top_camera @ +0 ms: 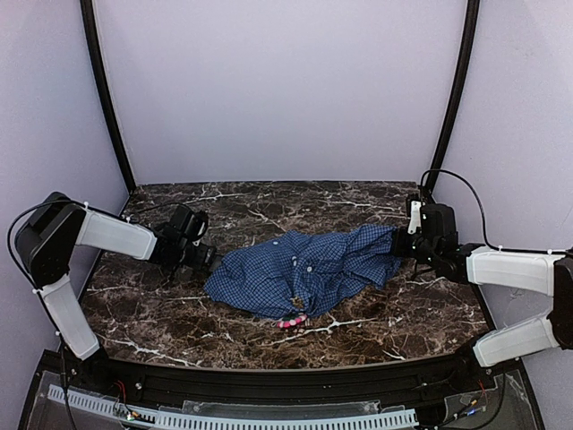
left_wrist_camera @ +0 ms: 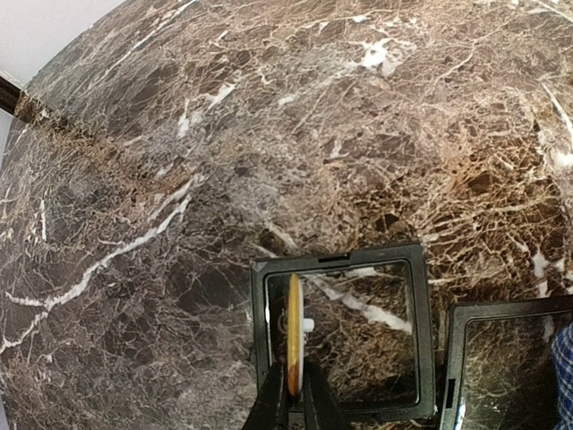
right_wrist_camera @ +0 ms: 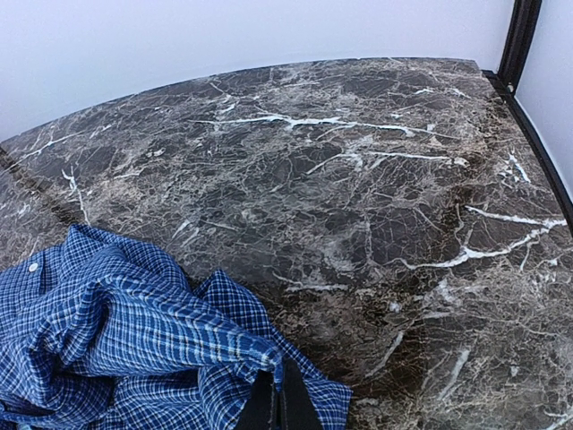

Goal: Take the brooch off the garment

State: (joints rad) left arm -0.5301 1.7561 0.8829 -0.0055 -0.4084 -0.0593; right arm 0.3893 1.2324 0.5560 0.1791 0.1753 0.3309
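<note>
Although the garment (top_camera: 304, 269) lies bunched mid-table, pinched at its right edge by the clenched right gripper (top_camera: 405, 244), the brooch (left_wrist_camera: 294, 336) is off it, gripped edge-on by the left gripper (left_wrist_camera: 292, 392) above a tray (left_wrist_camera: 427, 331) compartment. Risk: released upright, it may roll or bounce past the rim.

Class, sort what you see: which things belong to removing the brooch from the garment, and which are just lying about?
Job: blue shirt; gold brooch, in the left tool; right tool, pinching the shirt; black tray under the brooch.
Lying about: small pink item at the shirt's near edge.
</note>
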